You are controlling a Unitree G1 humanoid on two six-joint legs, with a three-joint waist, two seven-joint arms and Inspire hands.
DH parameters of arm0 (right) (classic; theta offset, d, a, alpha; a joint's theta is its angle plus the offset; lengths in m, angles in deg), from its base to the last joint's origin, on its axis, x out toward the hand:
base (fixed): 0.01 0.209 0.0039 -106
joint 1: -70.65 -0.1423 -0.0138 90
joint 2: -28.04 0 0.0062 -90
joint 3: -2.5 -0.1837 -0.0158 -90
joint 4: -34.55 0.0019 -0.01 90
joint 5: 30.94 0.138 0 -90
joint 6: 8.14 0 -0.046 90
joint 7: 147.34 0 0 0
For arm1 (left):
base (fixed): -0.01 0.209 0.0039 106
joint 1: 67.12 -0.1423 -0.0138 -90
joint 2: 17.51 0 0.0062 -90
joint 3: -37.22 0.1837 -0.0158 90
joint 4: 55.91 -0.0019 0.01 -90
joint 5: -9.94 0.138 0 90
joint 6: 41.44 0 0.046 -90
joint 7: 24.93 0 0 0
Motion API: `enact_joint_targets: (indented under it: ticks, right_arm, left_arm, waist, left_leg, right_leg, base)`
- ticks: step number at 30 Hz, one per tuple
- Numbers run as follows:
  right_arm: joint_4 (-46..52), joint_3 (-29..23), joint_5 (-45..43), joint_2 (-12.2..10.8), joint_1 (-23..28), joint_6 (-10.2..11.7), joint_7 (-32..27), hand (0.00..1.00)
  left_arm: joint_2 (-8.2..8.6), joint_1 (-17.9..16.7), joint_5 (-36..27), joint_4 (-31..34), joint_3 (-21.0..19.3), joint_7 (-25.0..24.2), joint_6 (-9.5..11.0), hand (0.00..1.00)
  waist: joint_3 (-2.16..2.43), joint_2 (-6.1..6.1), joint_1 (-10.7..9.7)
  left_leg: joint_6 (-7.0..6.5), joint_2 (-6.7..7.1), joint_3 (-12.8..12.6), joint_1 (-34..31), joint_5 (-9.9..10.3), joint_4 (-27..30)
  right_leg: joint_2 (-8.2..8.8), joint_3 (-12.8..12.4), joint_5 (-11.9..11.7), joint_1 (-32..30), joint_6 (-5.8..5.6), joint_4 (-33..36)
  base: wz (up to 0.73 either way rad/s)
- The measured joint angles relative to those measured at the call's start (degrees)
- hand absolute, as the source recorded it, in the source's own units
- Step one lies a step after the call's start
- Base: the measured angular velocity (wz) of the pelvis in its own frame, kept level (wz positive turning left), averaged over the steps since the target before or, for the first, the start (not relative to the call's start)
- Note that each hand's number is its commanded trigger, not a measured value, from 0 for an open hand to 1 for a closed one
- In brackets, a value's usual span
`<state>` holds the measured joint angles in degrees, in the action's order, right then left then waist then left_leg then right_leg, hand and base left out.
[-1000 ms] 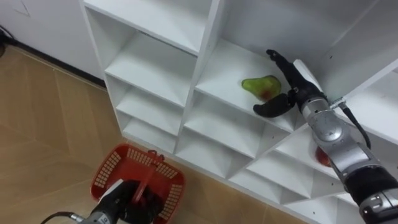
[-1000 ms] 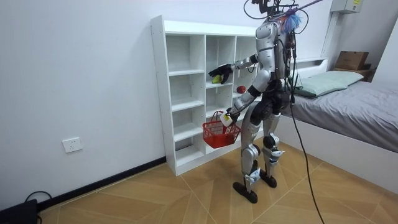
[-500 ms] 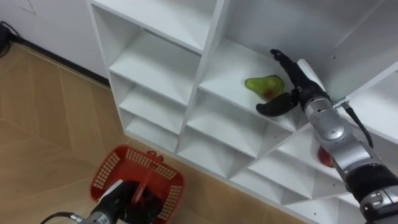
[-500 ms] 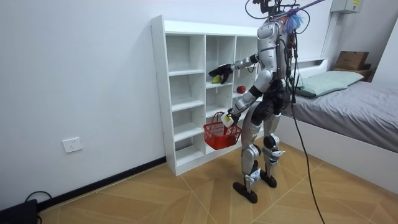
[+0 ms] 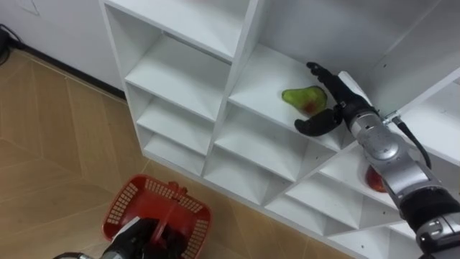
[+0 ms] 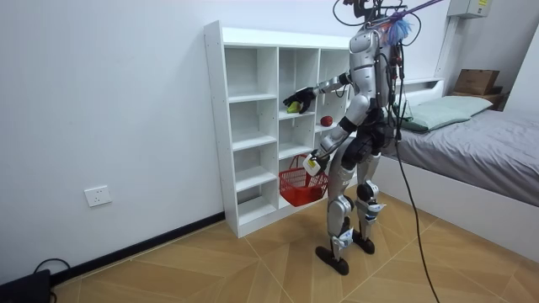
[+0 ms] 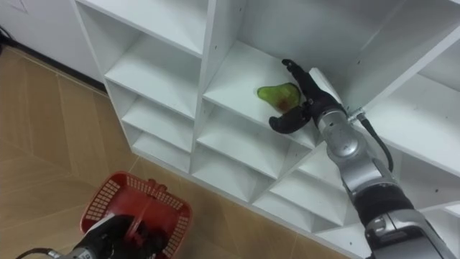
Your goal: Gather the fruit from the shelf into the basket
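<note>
Left eye view first: mid-grasp on the pear [image 5: 303, 97], lying on its side in an upper compartment of the closet [image 5: 183, 68]. Straddled by the right hand [image 5: 336, 109], spread apart, fingers straight past the far side, thumb on the near side; not yet closed, contact hard to tell. Next, by the look of it: close round the pear, lift clear of the shelf, draw back without clipping the divider on the right, then lower toward the basket [image 5: 123, 200]. Held low by its handle in the left hand [image 5: 147, 234], clamped round it, well below that shelf. Also waiting: a red fruit [image 5: 374, 178] in a lower compartment to the right. Behind the robot, in the room view, a bed [image 6: 480, 143].
</note>
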<state>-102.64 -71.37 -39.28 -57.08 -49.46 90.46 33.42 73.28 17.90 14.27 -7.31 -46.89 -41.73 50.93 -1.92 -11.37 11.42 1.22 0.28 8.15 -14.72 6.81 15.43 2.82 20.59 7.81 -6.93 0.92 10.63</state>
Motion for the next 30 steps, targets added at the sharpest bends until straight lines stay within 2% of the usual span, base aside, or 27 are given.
enact_joint_targets:
  ticks: [6, 12, 18, 19, 20, 21, 22, 24, 26, 30]
  right_arm:
    - [-0.41, -0.01, 1.61, 0.21, -0.28, -1.02, 3.13, 0.00]
    - [-2.01, 0.02, 1.73, 0.29, -0.97, -1.10, 6.64, 0.00]
    - [-2.67, 0.04, 1.65, 0.31, -1.22, -1.04, 7.67, 0.00]
    - [-2.67, 0.04, 1.63, 0.31, -1.22, -1.04, 7.67, 0.03]
    - [-2.71, 0.04, 1.63, 0.32, -1.22, -1.02, 7.69, 0.29]
    - [-2.73, 0.04, 1.65, 0.32, -1.22, -1.01, 7.70, 0.50]
    - [-2.73, 0.04, 1.65, 0.32, -1.22, -1.00, 7.70, 0.79]
    - [-2.85, 0.04, 1.62, 0.33, -1.22, -0.89, 7.51, 0.94]
    - [-2.81, 0.02, 1.41, 0.33, -1.30, -0.76, 6.15, 0.97]
    - [-3.28, -0.08, 1.52, 0.32, -1.40, -0.36, 2.97, 0.98]
  left_arm:
    - [-0.01, 0.28, -0.01, -0.01, 0.01, -0.15, -0.21, 1.00]
    - [-0.03, 0.46, -0.04, 0.00, 0.02, -0.20, -0.33, 1.00]
    - [-0.23, 0.47, -0.05, -0.01, 0.03, -0.27, -0.33, 1.00]
    - [-0.26, 0.47, -0.05, -0.01, 0.03, -0.28, -0.32, 1.00]
    - [-0.30, 0.47, -0.05, -0.04, 0.03, -0.29, -0.33, 1.00]
    - [-0.34, 0.47, -0.05, -0.06, 0.03, -0.29, -0.33, 1.00]
    - [-0.36, 0.47, -0.06, -0.10, 0.03, -0.30, -0.32, 1.00]
    - [-0.40, 0.47, -0.09, -0.32, 0.04, -0.30, -0.32, 1.00]
    - [-0.46, 0.48, -0.09, -0.38, 0.04, -0.29, -0.32, 1.00]
    - [-0.53, 0.86, -0.15, -1.38, 0.09, -0.22, -0.31, 1.00]
  waist:
    - [0.17, -0.22, 0.02]
    - [0.23, -0.21, 0.01]
    - [0.17, -0.12, 0.05]
    - [0.17, -0.12, 0.05]
    - [0.16, -0.10, 0.04]
    - [0.15, -0.08, 0.05]
    - [0.14, -0.07, 0.04]
    - [0.13, -0.03, 0.04]
    - [0.13, -0.02, 0.07]
    - [0.06, 0.17, 0.17]
  left_leg:
    - [0.00, 0.00, 0.01, -0.16, -0.04, 0.21]
    - [0.00, 0.00, 0.01, -0.14, -0.04, 0.30]
    - [-0.01, 0.01, 0.01, -0.22, -0.04, 0.35]
    - [-0.01, 0.01, 0.01, -0.22, -0.04, 0.36]
    - [-0.01, 0.01, 0.01, -0.23, -0.04, 0.37]
    - [-0.01, 0.01, 0.02, -0.24, -0.04, 0.38]
    - [-0.01, 0.01, 0.02, -0.23, -0.04, 0.39]
    - [-0.01, 0.02, 0.03, -0.24, -0.04, 0.42]
    - [-0.01, 0.02, 0.03, -0.24, -0.04, 0.42]
    - [-0.02, 0.06, 0.03, -0.22, -0.04, 0.42]
  right_leg:
    - [0.00, 0.08, -0.03, -0.07, 0.03, 0.00]
    - [-0.02, 0.01, -0.05, -0.05, 0.05, 0.05]
    - [-0.01, 0.02, -0.07, -0.12, 0.03, 0.05]
    - [-0.01, 0.02, -0.07, -0.12, 0.03, 0.05]
    - [-0.01, 0.02, -0.07, -0.11, 0.03, 0.05]
    - [-0.02, 0.03, -0.08, -0.09, 0.03, 0.04]
    - [-0.02, 0.03, -0.08, -0.09, 0.03, 0.04]
    - [-0.02, 0.05, -0.08, -0.07, 0.03, 0.07]
    - [-0.01, 0.05, -0.08, -0.09, 0.03, 0.09]
    - [0.02, 0.06, -0.10, -0.04, -0.01, 0.08]
  base:
    - [0.00]
    - [0.00]
    - [0.00]
    - [0.00]
    - [0.00]
    - [0.00]
    - [0.00]
    - [0.00]
    - [0.00]
    - [0.00]
